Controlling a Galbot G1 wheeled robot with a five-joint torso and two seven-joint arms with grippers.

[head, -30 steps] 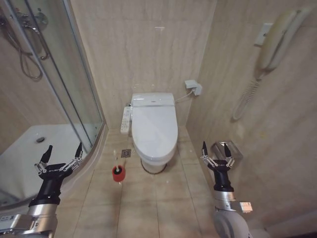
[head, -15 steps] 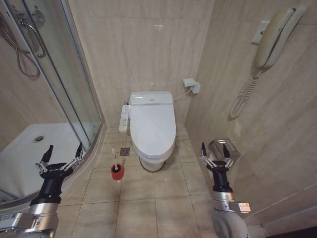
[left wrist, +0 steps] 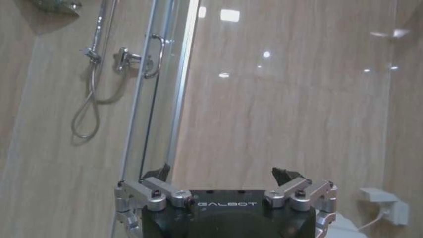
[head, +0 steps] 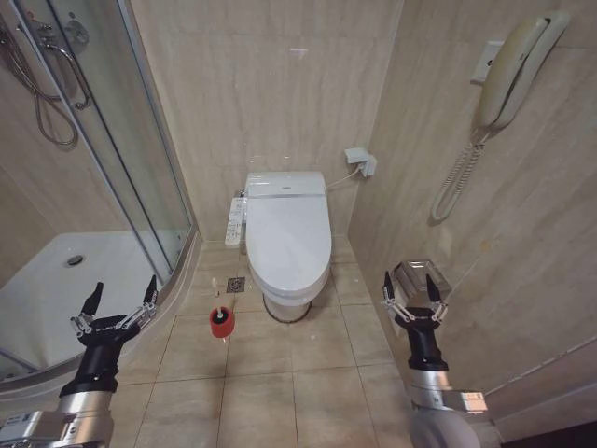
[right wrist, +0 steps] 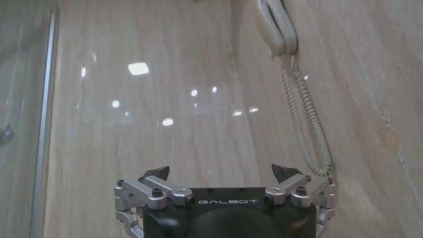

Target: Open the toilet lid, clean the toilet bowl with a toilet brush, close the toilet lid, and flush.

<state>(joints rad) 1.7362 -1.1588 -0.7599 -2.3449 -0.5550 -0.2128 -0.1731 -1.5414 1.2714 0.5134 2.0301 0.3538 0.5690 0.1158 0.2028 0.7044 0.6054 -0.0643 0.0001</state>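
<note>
Well ahead of both jaws: toilet lid point(head: 289, 238)

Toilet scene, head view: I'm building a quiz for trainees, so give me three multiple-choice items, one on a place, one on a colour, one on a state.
1. Where does the toilet brush stand?
A. On the floor beside the toilet bowl, toward the shower
B. In the shower tray
C. On the lid

2. What colour is the brush's cup holder?
A. Blue
B. Red
C. White

3. How is the toilet lid?
A. Raised
B. Removed
C. Down

Answers: 1 A, it stands on the tiles; 2 B, the cup is plainly red; 3 C, the lid lies flat. Left pincer and right pincer hover open.
</note>
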